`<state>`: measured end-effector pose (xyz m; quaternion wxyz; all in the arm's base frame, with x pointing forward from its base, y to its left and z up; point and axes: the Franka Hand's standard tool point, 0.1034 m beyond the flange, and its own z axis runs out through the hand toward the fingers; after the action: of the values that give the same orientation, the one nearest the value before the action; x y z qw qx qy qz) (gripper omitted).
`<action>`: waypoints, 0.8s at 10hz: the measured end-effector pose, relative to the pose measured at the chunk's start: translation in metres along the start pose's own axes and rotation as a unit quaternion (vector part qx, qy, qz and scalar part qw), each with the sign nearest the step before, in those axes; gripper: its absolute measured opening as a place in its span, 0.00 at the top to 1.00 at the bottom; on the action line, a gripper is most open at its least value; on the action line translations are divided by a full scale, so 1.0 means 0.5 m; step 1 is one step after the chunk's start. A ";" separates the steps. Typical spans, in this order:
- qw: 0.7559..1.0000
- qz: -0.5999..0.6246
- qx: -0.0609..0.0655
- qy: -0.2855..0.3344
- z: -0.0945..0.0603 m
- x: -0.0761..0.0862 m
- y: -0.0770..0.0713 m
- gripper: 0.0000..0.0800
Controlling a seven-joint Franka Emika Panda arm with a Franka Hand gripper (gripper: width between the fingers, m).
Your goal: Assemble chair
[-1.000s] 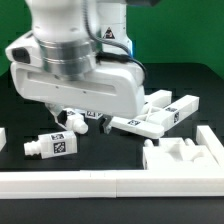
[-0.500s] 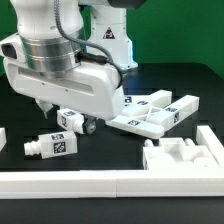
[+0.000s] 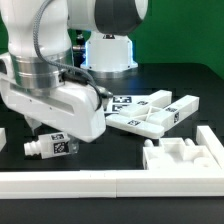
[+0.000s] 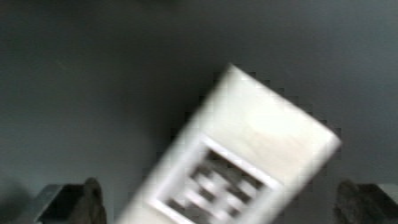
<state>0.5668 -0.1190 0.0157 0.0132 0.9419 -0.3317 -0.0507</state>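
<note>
Several chunky white plastic chair slabs [image 3: 150, 112] with black-and-white tags lie heaped to the exterior view's right of a small white pegged chair leg [image 3: 52, 146] lying flat on the black table [image 3: 120, 150]. A notched white block [image 3: 185, 155] sits farther right of that leg, and a long plain white rail [image 3: 100, 183] runs in front of it. The white arm [image 3: 60, 90] leans low over the leg. Its claw [image 4: 222, 198] gapes wide and empty, fingers [image 4: 75, 200] either side of the leg, apart from it.
</note>
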 end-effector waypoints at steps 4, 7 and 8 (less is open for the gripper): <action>1.000 0.000 -0.001 -0.001 0.002 0.000 0.002 0.62; 0.998 0.064 -0.003 0.004 -0.005 0.022 0.023 0.64; 0.983 0.182 0.006 0.014 -0.004 0.027 0.027 0.64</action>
<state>0.5692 -0.1379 0.0175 0.0210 0.8664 -0.4978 -0.0323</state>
